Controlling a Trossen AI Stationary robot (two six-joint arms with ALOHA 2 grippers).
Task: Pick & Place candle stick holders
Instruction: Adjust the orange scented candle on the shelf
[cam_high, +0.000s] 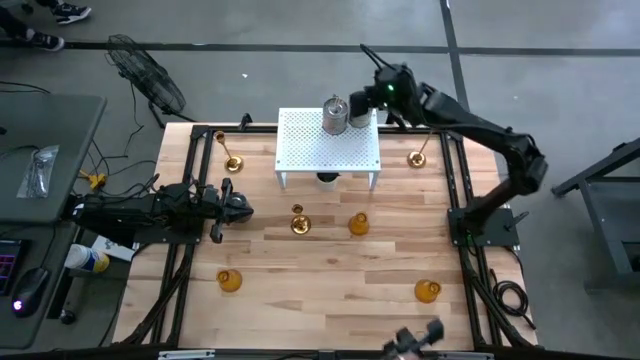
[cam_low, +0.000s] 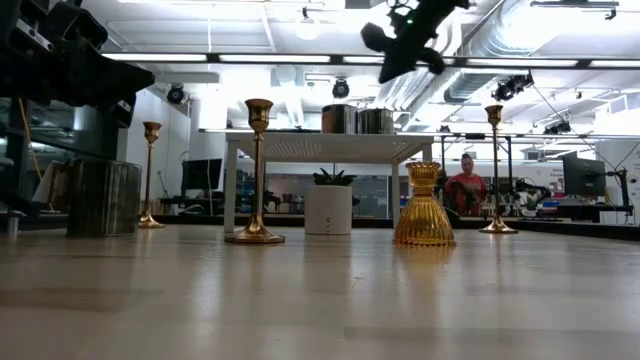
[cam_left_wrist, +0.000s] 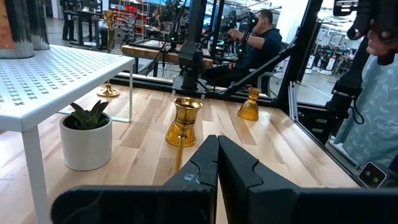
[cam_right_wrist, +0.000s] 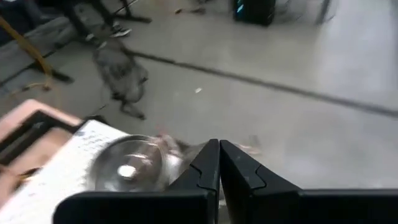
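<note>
Two silvery-grey jar-like holders (cam_high: 335, 115) (cam_high: 360, 112) stand on the far part of the white perforated rack (cam_high: 328, 150). My right gripper (cam_high: 378, 88) hovers shut and empty above the rack's far right corner, clear of the jars (cam_low: 358, 120); its wrist view looks down on one jar (cam_right_wrist: 127, 168). Gold candlesticks stand on their round bases at the far left (cam_high: 232, 160), far right (cam_high: 418, 157) and middle (cam_high: 299, 222). Amber holders stand at the middle (cam_high: 358, 224), near left (cam_high: 230, 281) and near right (cam_high: 428, 291). My left gripper (cam_high: 240, 205) waits shut at the table's left.
A white pot with a small plant (cam_high: 327, 179) stands under the rack's near edge. Black frame rails run along the table's left (cam_high: 190, 180) and right (cam_high: 455, 180) sides. A person (cam_left_wrist: 261, 43) sits beyond the table. Bare wood lies between the near amber holders.
</note>
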